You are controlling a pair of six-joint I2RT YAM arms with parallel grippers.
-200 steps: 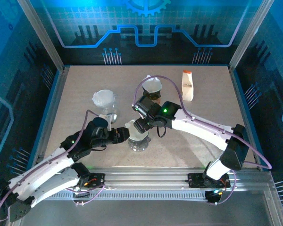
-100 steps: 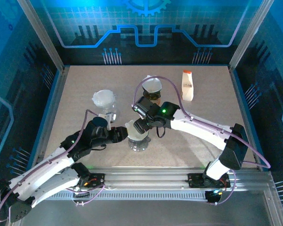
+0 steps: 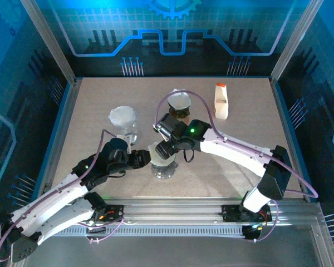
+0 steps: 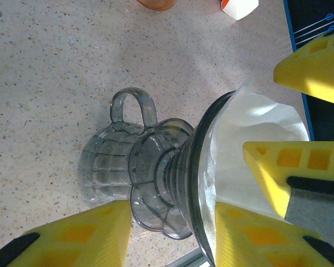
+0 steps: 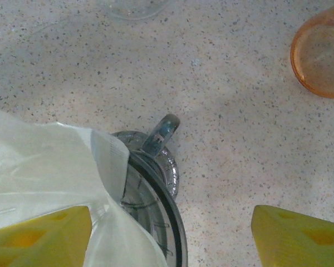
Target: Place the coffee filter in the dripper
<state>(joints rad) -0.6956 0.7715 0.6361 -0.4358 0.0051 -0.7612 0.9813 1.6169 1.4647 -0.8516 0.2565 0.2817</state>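
The clear dripper stands on a glass mug near the table's front. The white coffee filter sits in its cone, one edge standing above the rim. My left gripper comes in from the left, and its yellow fingers are on either side of the dripper's rim wall. My right gripper hovers over the dripper with its jaws wide. One of its fingers lies against the filter paper; the other is over bare table.
A clear holder with white filters stands behind and left of the dripper. An orange cup with white paper in it and a white-and-orange carton stand further back. Blue walls enclose the table.
My left gripper's jaws have narrowed at the dripper's rim. My right gripper has shifted slightly back and left above it. The filter stays in the cone.
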